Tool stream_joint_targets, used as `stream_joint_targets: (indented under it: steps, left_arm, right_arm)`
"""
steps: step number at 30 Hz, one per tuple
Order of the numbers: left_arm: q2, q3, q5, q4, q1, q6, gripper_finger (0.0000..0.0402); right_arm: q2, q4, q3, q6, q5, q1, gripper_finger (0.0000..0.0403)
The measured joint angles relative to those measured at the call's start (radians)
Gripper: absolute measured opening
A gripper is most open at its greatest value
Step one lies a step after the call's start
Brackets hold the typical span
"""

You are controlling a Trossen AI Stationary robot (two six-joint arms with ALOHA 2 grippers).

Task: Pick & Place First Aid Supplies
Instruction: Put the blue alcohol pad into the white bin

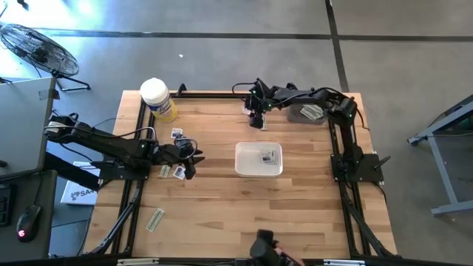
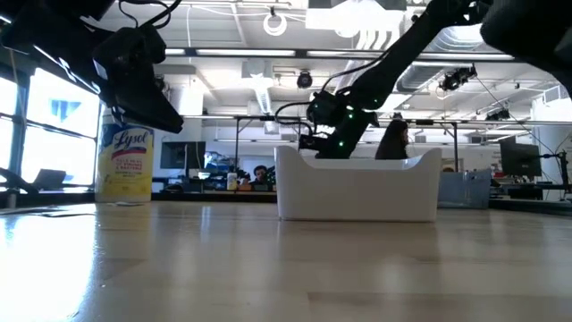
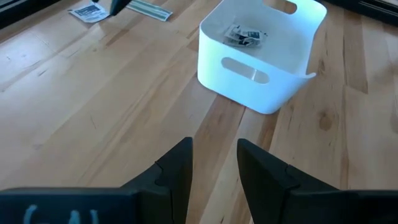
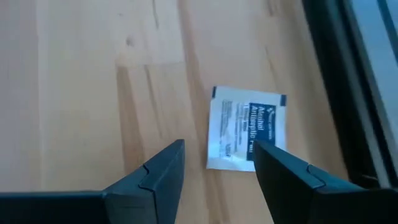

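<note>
First aid supplies update: a square white antiseptic packet with dark-blue print lies flat on the wooden table by the far edge, my right gripper partly open above it, so I reckon descend-and-pinch is next, then the white plastic tray.

Right tool open – left tool parted.
</note>
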Motion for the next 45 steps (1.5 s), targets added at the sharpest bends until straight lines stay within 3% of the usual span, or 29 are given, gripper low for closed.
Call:
stream_joint_targets:
  steps: [9, 15, 23, 30, 38, 45]
  left_arm:
    - [0.0, 0.0, -0.002, 0.0, 0.0, 0.0, 0.0124]
    - [0.0, 0.0, -0.02, 0.011, 0.0, 0.0, 0.0124]
    - [0.0, 0.0, -0.105, 0.011, 0.0, 0.007, 0.0124]
    - [0.0, 0.0, -0.247, 0.102, 0.002, 0.05, 0.0124]
    - [0.0, 0.0, -0.251, 0.187, 0.001, 0.202, 0.0124]
    - [0.0, 0.0, -0.25, 0.195, 0.001, 0.218, 0.0124]
  right_arm:
    - [0.009, -0.01, 0.0, -0.026, -0.081, -0.021, 0.017]
    - [0.041, -0.011, 0.005, -0.052, -0.066, -0.007, 0.0152]
    - [0.04, -0.077, 0.007, -0.047, 0.012, -0.009, 0.0134]
    - [0.038, -0.093, 0.006, 0.029, 0.004, -0.021, 0.0131]
    - [-0.01, -0.051, -0.002, 0.022, -0.011, 0.001, 0.0135]
    - [0.011, -0.038, -0.003, 0.018, -0.024, -0.012, 0.0135]
